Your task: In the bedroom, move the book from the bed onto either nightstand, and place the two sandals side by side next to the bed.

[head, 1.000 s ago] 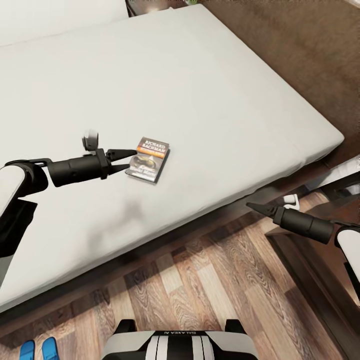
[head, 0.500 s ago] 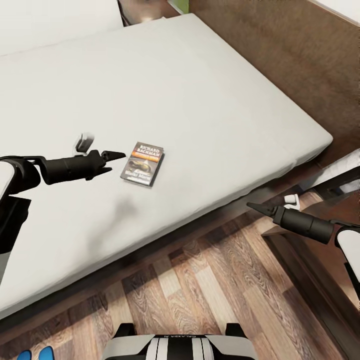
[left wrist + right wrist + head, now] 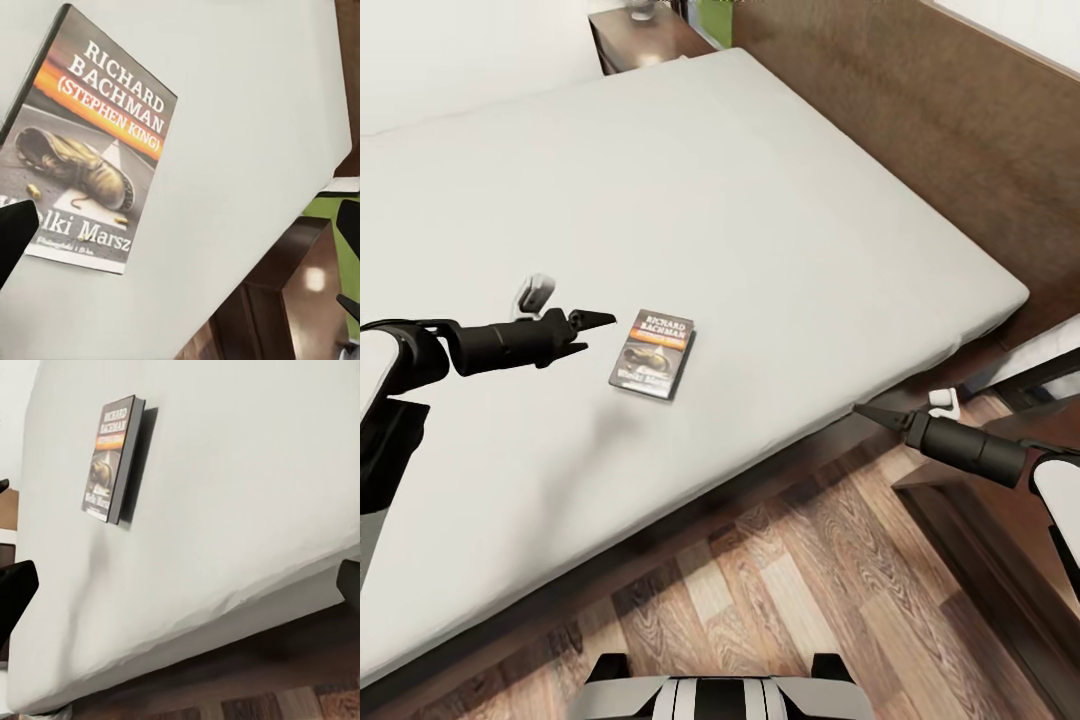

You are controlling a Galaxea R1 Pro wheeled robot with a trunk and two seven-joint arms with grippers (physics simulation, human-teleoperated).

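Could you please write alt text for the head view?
A book lies flat on a wide white bed, with the left claw open beside it, not touching. The right claw hangs off the bed's edge over wood floor.

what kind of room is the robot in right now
Most likely a bedroom: a wide bed with a bare pale mattress, a tall wooden headboard behind it, and a dark nightstand at the far corner, on wood-plank floor.

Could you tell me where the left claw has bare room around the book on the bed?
Bare mattress borders the book on all sides; widest toward the headboard and the bed's far end. The tightest gap lies between the book and the left claw.
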